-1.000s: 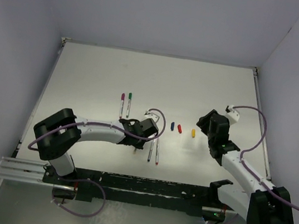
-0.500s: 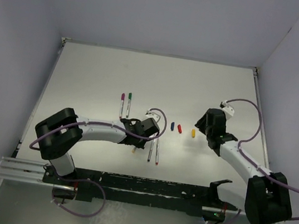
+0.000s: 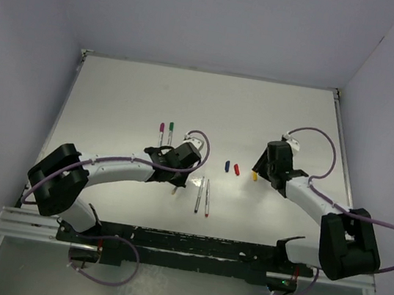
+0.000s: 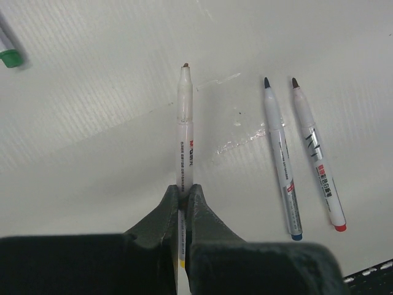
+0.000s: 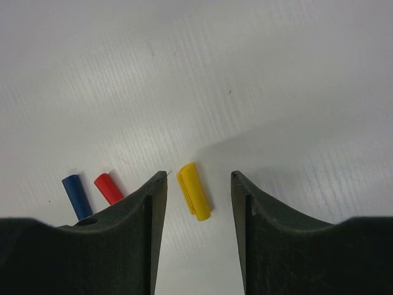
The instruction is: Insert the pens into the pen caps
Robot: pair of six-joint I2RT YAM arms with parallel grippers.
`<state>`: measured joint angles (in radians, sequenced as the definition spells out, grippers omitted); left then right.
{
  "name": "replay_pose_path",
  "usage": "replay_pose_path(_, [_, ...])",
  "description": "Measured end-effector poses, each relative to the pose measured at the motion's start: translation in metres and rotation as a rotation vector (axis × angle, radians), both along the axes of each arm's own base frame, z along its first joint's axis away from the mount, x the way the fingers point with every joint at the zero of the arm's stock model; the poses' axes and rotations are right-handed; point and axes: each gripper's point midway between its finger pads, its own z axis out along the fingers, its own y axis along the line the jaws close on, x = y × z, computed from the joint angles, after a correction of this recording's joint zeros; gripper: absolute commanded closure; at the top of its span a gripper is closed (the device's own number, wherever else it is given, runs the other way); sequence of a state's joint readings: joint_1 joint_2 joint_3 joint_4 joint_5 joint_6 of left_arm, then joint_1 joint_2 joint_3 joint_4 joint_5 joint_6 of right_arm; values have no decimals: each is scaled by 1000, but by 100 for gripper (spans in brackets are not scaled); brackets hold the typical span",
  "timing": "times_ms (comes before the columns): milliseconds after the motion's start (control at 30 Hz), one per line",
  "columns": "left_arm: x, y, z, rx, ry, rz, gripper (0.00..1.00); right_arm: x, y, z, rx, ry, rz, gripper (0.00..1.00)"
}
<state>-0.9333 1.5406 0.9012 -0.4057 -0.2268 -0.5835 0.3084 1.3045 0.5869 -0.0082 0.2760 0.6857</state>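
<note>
Right gripper (image 5: 198, 176), jaws apart, over yellow cap (image 5: 194, 190)

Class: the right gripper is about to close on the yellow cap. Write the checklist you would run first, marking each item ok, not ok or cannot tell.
1. Right gripper open: ok.
2. Yellow cap lies between its fingers: ok.
3. Red cap and blue cap outside the fingers: ok, though the red one is close.
4. Left gripper shut on a pen: ok.
5. Held pen matches the cap, yellow at its rear end: ok.
6. Right gripper low enough to catch the cap: cannot tell.
</note>
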Motion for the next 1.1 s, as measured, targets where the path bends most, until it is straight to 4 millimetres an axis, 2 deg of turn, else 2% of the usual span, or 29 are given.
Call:
replay_pose_path(333, [-1,-2,2,-25,18,-6,100,-3,12,-22,13,93,66,52])
replay_pose_path(733, [2,0,2,-37,25,4,100,6,17,-24,3,122,100,55])
replay_pose_path(1100, [4,-2,1,-62,29,3,100,-5,21,-26,-83,196,123,55])
